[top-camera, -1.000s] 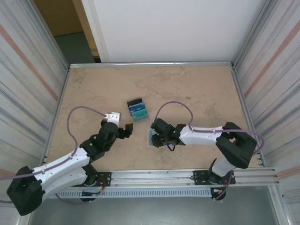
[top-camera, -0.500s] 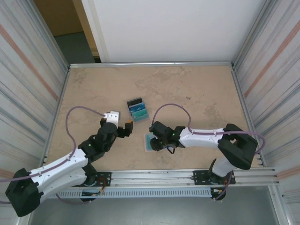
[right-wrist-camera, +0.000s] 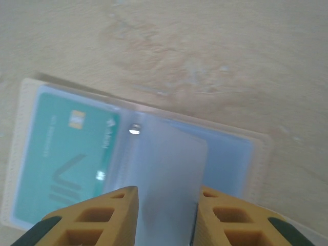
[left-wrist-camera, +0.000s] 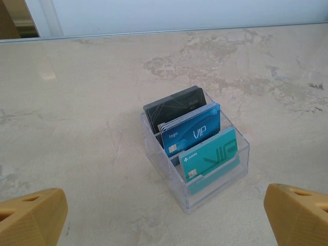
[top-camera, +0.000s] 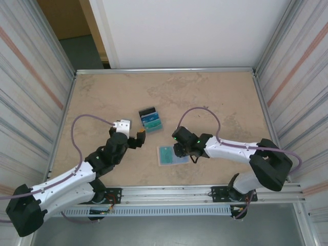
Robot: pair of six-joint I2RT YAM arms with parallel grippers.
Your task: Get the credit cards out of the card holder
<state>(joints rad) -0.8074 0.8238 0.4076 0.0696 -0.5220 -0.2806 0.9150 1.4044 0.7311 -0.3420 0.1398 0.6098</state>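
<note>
Back to the right goes the right arm, and the right gripper [top-camera: 180,149] has come off the card holder [top-camera: 168,155], which half a second ago sat partly under it and now lies spread flat. It rests on the table [top-camera: 102,97] close to the near edge, about midway along it, with the gripper just at its right side. From the right wrist, the right gripper [right-wrist-camera: 166,190] hangs low over the open card holder [right-wrist-camera: 233,154]: a sleeved teal card [right-wrist-camera: 66,159] fills the left pocket, a small metal stud [right-wrist-camera: 135,128] sits at the fold, and a clear sleeve leaf [right-wrist-camera: 169,164] shows in the gap. The jaws stand a little apart, and whether the pads touch that leaf I cannot tell. Over on the other side the left arm has barely stirred; the left gripper [top-camera: 134,134] hovers just left of the holder with its jaws spread wide. Its wrist view has the left gripper [left-wrist-camera: 164,212] facing a clear box [left-wrist-camera: 215,190] with a black card [left-wrist-camera: 177,105] at the back, a blue card [left-wrist-camera: 192,134] in the middle and a front teal card [left-wrist-camera: 212,159]. That clear box [top-camera: 150,119] stands nearer the table's centre, beyond the holder.
</note>
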